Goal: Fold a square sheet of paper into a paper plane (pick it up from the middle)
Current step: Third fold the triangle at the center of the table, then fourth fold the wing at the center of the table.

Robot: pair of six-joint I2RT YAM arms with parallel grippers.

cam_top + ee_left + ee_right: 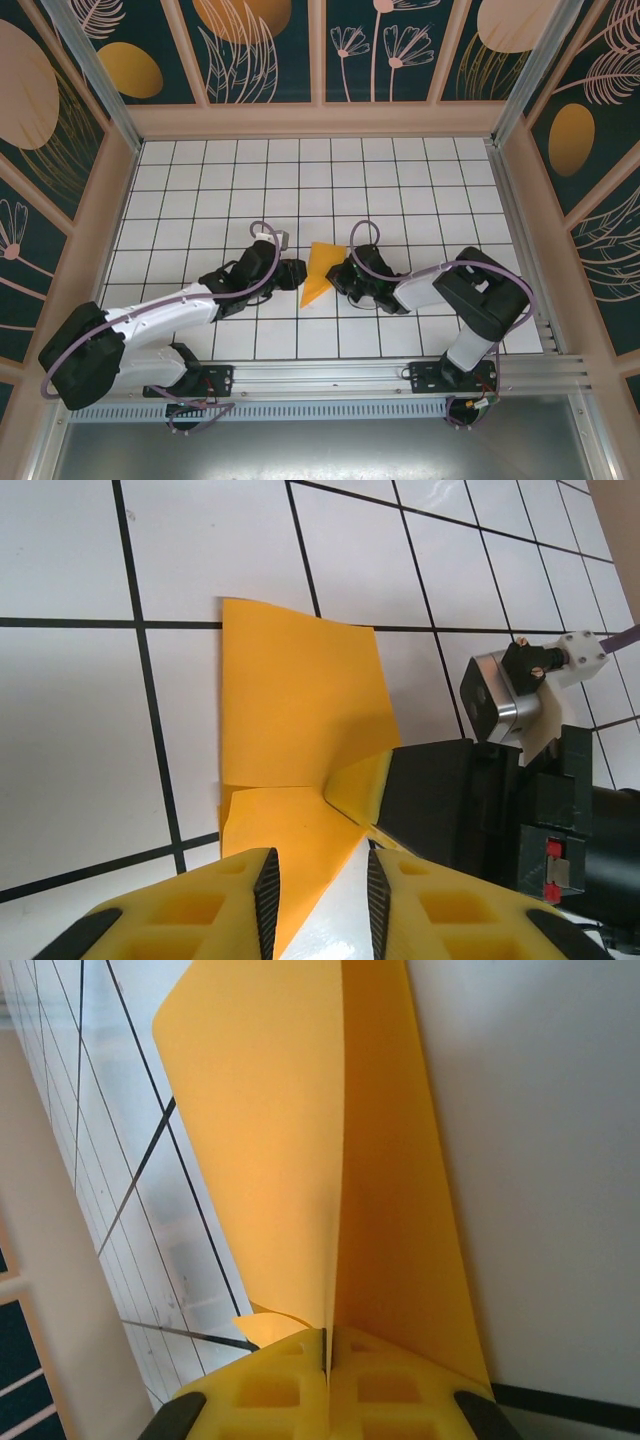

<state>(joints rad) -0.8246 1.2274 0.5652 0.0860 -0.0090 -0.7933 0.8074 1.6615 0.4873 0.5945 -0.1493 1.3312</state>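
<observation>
- The right pincer [325, 1348] is pressed together on a thin orange-yellow paper sheet [290, 1150]. Its yellow fingers [390, 1400] clamp two layers where a crease runs down into the seam between them.
- The left pincer [320, 885] stands slightly spread just across the sheet, with nothing caught between its yellow fingers [200, 910]. A lower flap of the paper lies under one fingertip.
- From above, the sheet [318, 272] is a part-folded wedge between the two pincers, near the middle of the white gridded tabletop [200, 180]. It tapers toward the near edge, and one side is lifted off the surface at the right pincer [340, 275].
- Handling, as a judgement: the paper looks very light and limp. It bows in a soft curve above the right pincer's grip instead of standing flat, so any unsupported flap is likely to droop or swing.
- It should slide easily on the smooth tiles, so a flat part may skate away rather than lift when pushed from the side.
- It creases for good: a hard pinch in the wrong spot, or a pull between two grips, could leave a stray fold or a tear.
- The safest hold appears to be on the existing crease, where the doubled layers are stiffest. The left pincer [293, 272] would best take the free flap near its folded edge, not at a loose corner.
</observation>
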